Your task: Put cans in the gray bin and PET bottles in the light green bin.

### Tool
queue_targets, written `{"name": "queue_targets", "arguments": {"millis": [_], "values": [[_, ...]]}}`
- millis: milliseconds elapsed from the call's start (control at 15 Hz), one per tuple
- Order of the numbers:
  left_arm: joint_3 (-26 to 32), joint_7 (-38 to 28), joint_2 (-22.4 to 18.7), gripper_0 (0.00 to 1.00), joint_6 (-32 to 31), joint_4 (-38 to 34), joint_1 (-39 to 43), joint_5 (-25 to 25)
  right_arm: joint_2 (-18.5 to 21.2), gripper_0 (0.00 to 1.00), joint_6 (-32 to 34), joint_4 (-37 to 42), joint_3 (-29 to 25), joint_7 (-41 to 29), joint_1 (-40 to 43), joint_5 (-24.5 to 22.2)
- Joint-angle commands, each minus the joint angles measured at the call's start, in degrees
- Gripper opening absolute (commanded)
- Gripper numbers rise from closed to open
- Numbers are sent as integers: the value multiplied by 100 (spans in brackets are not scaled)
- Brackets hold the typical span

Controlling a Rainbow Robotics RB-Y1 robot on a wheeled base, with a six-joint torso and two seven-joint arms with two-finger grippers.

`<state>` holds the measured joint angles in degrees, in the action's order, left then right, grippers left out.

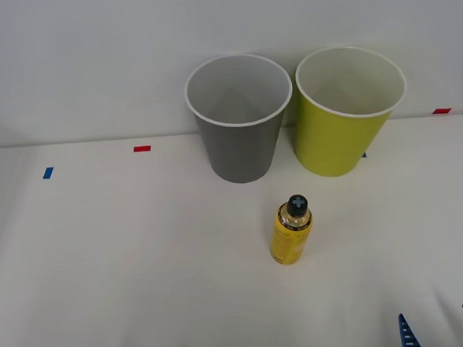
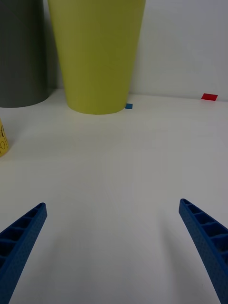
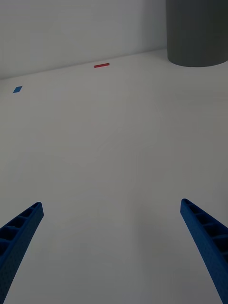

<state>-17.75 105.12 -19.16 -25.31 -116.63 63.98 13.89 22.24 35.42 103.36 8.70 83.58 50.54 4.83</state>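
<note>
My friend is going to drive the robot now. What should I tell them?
Left gripper: open, empty, low at the table's near edge.
Right gripper: open, empty, near edge, facing the light green bin.
PET bottle: upright on the table, in front of both bins, untouched.
Gray bin: beside the green one, to its left.
Done: nothing.
Left: put the bottle in the light green bin.

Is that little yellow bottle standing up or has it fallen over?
Standing up. The yellow bottle rests on its base on the table, black cap pointing up, in front of the gray bin.
</note>
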Motion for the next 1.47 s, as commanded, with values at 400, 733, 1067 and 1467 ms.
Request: {"name": "queue_targets", "arguments": {"millis": [400,733,1067,1467], "values": [[0,0,0,100,0,0,0,0,0,97,0,0,0,0,0,0],[0,0,0,100,0,0,0,0,0,97,0,0,0,0,0,0],[0,0,0,100,0,0,0,0,0,97,0,0,0,0,0,0],[0,0,0,100,0,0,0,0,0,97,0,0,0,0,0,0]]}}
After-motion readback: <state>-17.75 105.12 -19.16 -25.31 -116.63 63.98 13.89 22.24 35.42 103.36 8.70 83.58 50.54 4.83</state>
